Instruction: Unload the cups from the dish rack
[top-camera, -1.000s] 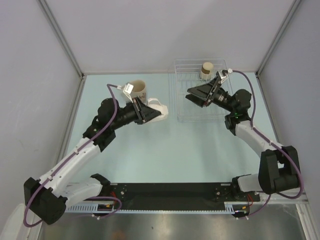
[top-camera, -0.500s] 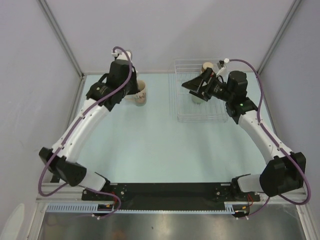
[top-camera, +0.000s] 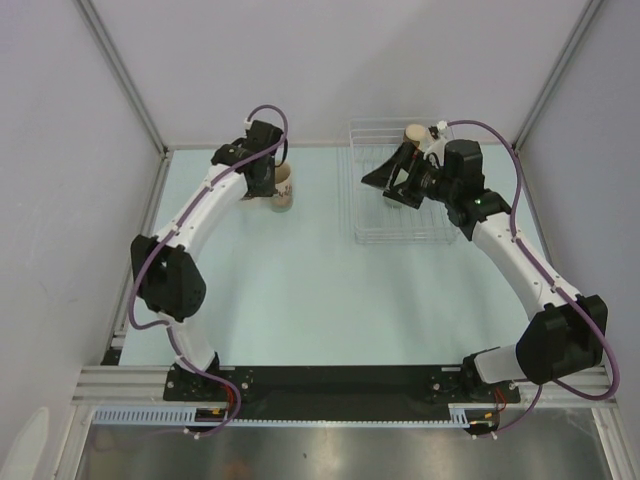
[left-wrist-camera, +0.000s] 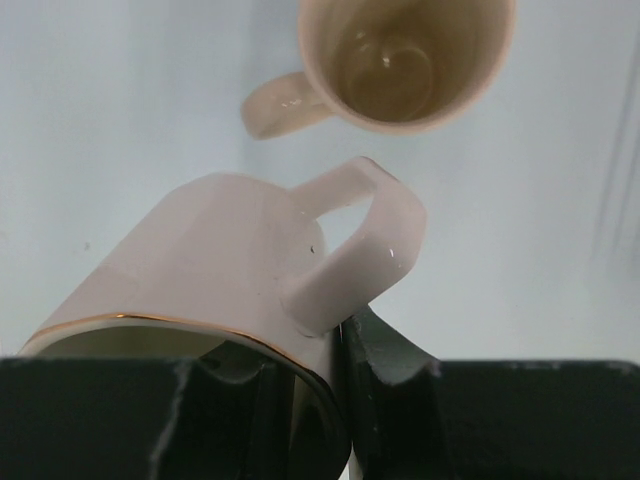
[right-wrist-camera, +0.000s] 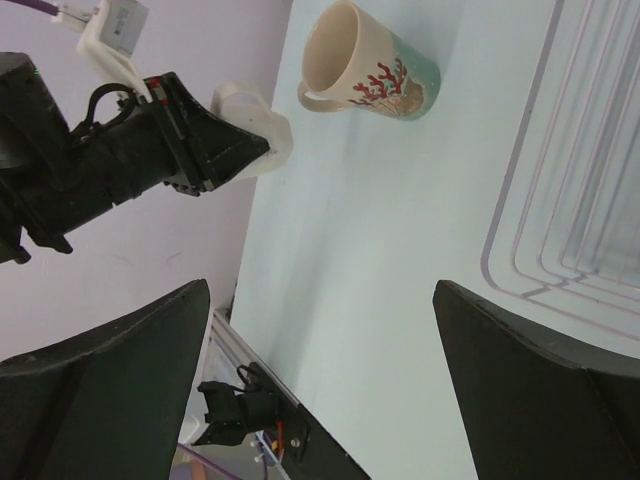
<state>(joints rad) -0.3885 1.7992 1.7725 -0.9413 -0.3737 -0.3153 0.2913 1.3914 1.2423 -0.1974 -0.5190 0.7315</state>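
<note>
Rim of the white handled mug (left-wrist-camera: 200, 255) is pinched by the left gripper (left-wrist-camera: 335, 385), the mug tilted just short of the cream cup (left-wrist-camera: 405, 60). Farther off, the spread right gripper (top-camera: 385, 176) is held over the dish rack (top-camera: 356, 205), whose tan cup (top-camera: 414, 132) lies nearest this arm.

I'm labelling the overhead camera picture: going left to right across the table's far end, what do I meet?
Left gripper, clamped on a white mug → cream printed mug → dish rack. The right gripper and tan cup overlap the rack, so I leave them unordered.
</note>
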